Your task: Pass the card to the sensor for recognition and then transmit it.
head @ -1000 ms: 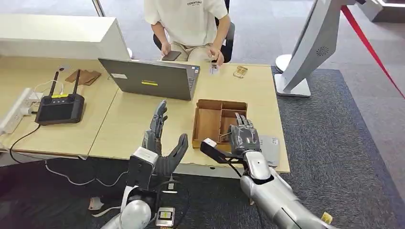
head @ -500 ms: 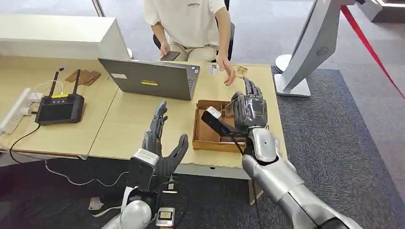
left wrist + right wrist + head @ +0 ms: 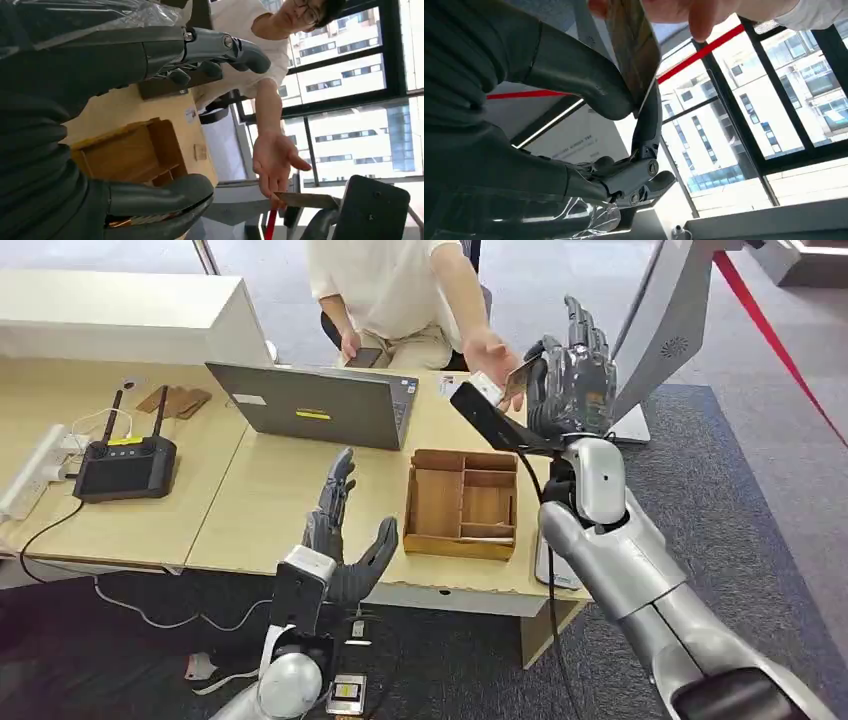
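My right hand [image 3: 572, 372] is raised high over the table's far right corner. It pinches a thin card [image 3: 515, 383] between thumb and finger, and in the right wrist view the card [image 3: 634, 47] slants against the thumb tip, its face showing. A seated person's outstretched hand [image 3: 488, 353] meets the card's far end; the person's hand [image 3: 274, 161] and the card [image 3: 306, 200] also appear in the left wrist view. My left hand [image 3: 340, 540] hovers at the table's near edge, fingers spread, holding nothing. A grey flat pad [image 3: 547, 568] lies at the near right table edge, partly behind my right arm.
A wooden divided tray [image 3: 440, 502] sits to the left of my right arm. A grey laptop [image 3: 320, 405] stands mid-table. A black controller with antennas [image 3: 125, 465] and a power strip [image 3: 30, 480] lie at the left. A white kiosk stand [image 3: 660, 330] rises right of the table.
My right hand has risen from the tray's near edge up and across to the far corner, carrying the card. The person's hand has reached out to it. My left hand has stayed put.
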